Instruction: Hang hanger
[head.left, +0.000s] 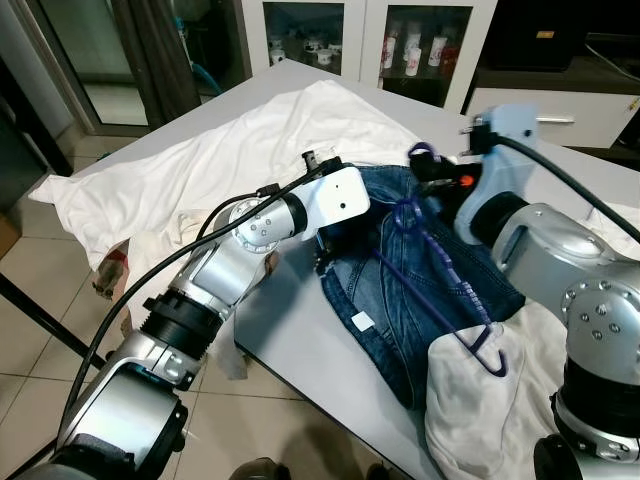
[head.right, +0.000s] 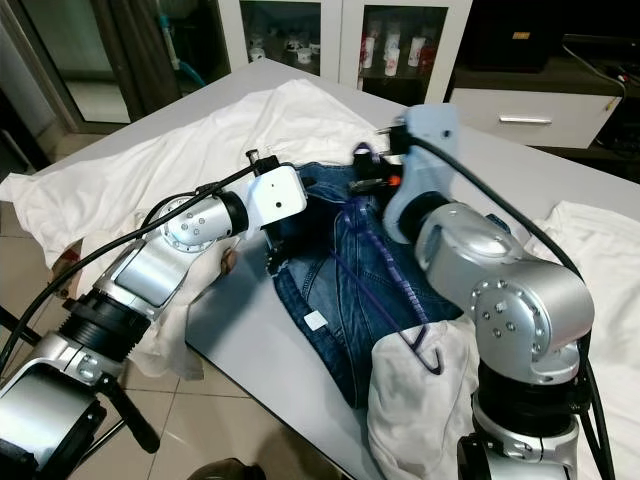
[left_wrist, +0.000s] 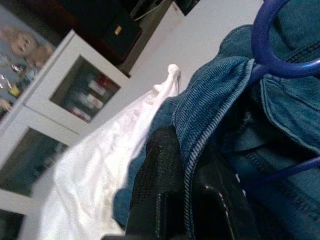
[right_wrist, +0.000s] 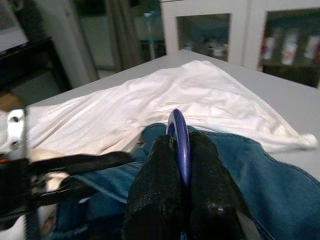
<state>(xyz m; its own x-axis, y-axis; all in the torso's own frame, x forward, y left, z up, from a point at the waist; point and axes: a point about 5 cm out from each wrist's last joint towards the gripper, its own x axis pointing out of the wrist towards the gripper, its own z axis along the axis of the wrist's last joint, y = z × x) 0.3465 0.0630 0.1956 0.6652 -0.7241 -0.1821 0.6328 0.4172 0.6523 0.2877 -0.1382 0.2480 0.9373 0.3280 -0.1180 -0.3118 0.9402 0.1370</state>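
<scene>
The hanger is a thin, dark blue-purple wire one with a twisted neck and a curved hook. It lies across the denim garment, which serves as the landmark here. One of its slim arms runs from the neck down over the denim to a small upturned end, which rests at the denim's near edge where a white cloth lies bunched. One hanger is in view.

The right gripper sits just above the far end of the denim, its jaws closed tight on the hanger's rounded top loop; in the right wrist view the blue wire is pinched between the two black fingers. The left gripper is at the denim's left edge, and in the left wrist view its two black fingers are clamped on a fold of the denim's stitched hem, with a curve of the hanger wire just beyond.

There is one denim garment, dark blue with a small white label on its near-left part. Two white cloths can be counted: a large sheet spread on the grey worktop to the left of and behind the denim, and the bunched one at the denim's near right. Behind the denim, past the worktop's far edge, stands a white cabinet with two glass doors and small containers inside. Tiled floor lies to the left of the worktop.
</scene>
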